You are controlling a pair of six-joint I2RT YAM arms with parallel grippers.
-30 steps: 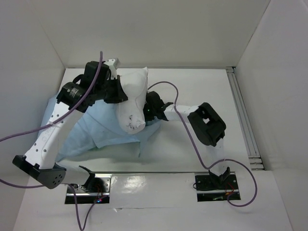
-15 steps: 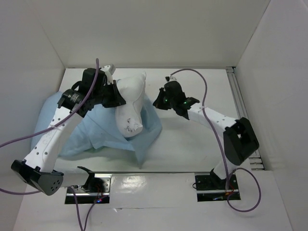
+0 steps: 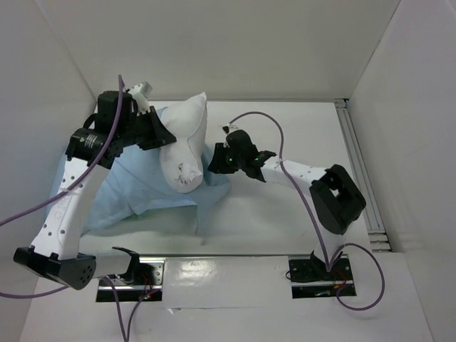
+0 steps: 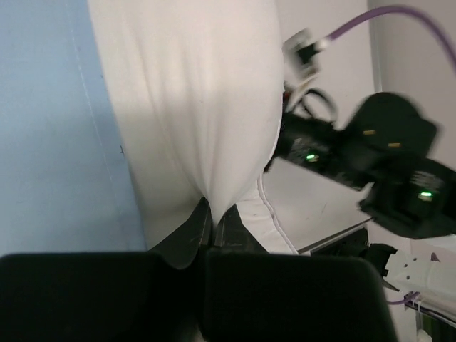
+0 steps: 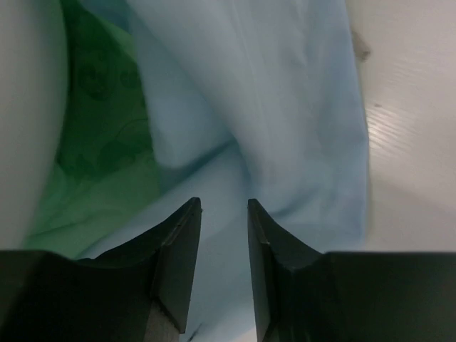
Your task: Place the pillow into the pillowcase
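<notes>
Over the white table point(image 3: 285, 217), the left claw point(image 4: 212, 214) pinches only a pillow point(image 4: 192, 92) fold that may slip free, while the right claw point(image 5: 224, 210), slightly spread, grips no pillowcase point(image 5: 285, 107).

A robotics lab booth: white panel walls point(image 3: 235, 43) box in a table point(image 3: 285, 221) strung with purple cables point(image 3: 258, 114).

White table point(image 3: 285, 214). Pale blue pillowcase point(image 3: 128, 199) lies rumpled across left half, one flap reaching toward centre. Pale rail point(image 3: 362, 178) runs along right edge. Left base plate point(image 3: 132, 274) and right base plate point(image 3: 317, 274) sit at near edge, well apart.
</notes>
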